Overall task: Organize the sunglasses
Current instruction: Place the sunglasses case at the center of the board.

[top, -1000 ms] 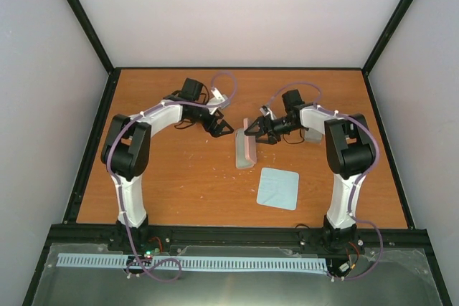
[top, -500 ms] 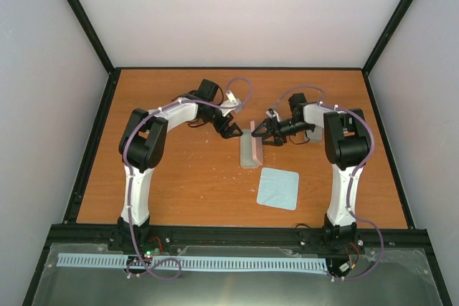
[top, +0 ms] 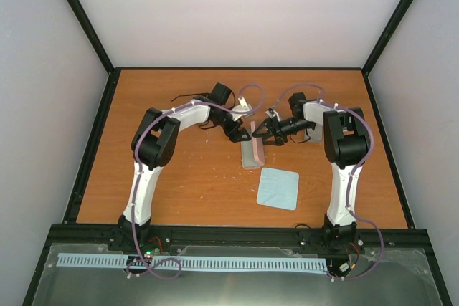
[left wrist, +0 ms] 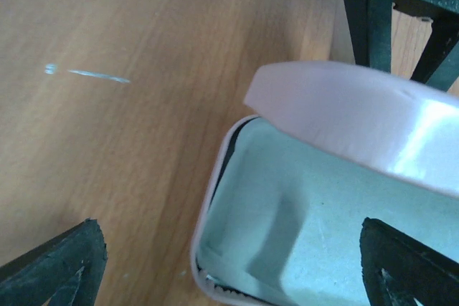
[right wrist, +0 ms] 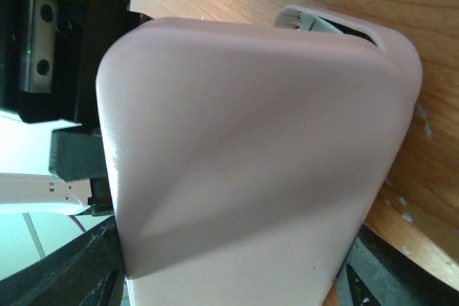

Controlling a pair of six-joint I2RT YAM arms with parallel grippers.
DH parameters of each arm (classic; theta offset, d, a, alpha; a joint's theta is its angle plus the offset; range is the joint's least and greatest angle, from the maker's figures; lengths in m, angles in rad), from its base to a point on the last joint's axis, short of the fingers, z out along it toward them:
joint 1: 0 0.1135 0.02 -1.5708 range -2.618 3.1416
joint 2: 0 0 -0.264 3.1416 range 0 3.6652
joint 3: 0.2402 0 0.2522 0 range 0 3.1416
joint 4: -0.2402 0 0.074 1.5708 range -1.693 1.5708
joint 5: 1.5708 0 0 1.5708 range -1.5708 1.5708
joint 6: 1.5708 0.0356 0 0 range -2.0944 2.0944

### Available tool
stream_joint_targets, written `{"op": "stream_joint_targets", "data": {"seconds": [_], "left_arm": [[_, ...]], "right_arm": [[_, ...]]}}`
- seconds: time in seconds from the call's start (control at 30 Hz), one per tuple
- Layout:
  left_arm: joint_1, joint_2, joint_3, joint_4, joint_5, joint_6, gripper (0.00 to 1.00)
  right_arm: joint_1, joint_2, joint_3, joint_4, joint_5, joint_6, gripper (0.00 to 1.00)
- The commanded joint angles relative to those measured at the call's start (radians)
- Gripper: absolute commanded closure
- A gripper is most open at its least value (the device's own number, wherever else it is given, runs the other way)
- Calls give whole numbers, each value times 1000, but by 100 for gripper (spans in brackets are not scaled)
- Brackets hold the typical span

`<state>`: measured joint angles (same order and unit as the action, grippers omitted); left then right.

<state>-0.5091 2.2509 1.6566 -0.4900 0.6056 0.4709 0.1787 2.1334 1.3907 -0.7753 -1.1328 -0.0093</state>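
On the left half of the wooden surface (top: pixel 179 177), noted a thin dark wire-like line (top: pixel 188 95) just behind the forearm of the left arm (top: pixel 154 145). Sunglasses or a cable: cannot tell at this size. No certain sighting of the sunglasses in either wrist view, so unable to fix their place.

Next to the right, found the left gripper (top: pixel 242 134) extended over mid-surface, at the far end of the pink case (top: pixel 251 155). Jaws wide apart, holding nothing, straddling one corner of the case's open lower shell in the wrist view. Seen inside that shell: pale lining (left wrist: pixel 301 234), only partly in view.

At centre, recorded the pink case lying lengthwise, far to near, with lid (left wrist: pixel 358 120) raised and tilted over the shell.

Immediately right, found the right gripper (top: pixel 261 134) at the same far end, facing the left gripper. Jaws clamped across the lid, one finger at either side of it in the wrist view.

Nearer and slightly right of the case, noted a pale blue square cloth (top: pixel 278 188) lying flat, close to the case but apart from it. Furthest right, the right arm (top: pixel 348 145) bent back above its base.
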Motion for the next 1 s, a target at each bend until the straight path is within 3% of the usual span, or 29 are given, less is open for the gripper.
{"op": "stream_joint_targets", "data": {"seconds": [0.0, 0.07, 0.23, 0.53, 0.6, 0.67, 0.97], "left_arm": [[-26, 24, 40, -19, -15, 34, 8], [-29, 34, 41, -18, -21, 38, 16], [-31, 44, 47, -13, -35, 39, 51], [-35, 46, 43, -8, -51, 38, 71], [-37, 45, 43, -6, -53, 36, 81], [-38, 44, 45, -3, -56, 31, 98], [-39, 24, 16, 0, -84, 19, 100]], "right_arm": [[-10, 23, 15, -36, 16, -43, 35], [-11, 24, 19, -38, 21, -43, 35], [-15, 23, 27, -45, 31, -46, 35], [-19, 19, 29, -54, 43, -55, 35], [-21, 17, 28, -55, 43, -55, 35], [-22, 15, 27, -55, 43, -57, 35], [-31, 8, 24, -42, 42, -44, 34]]}}
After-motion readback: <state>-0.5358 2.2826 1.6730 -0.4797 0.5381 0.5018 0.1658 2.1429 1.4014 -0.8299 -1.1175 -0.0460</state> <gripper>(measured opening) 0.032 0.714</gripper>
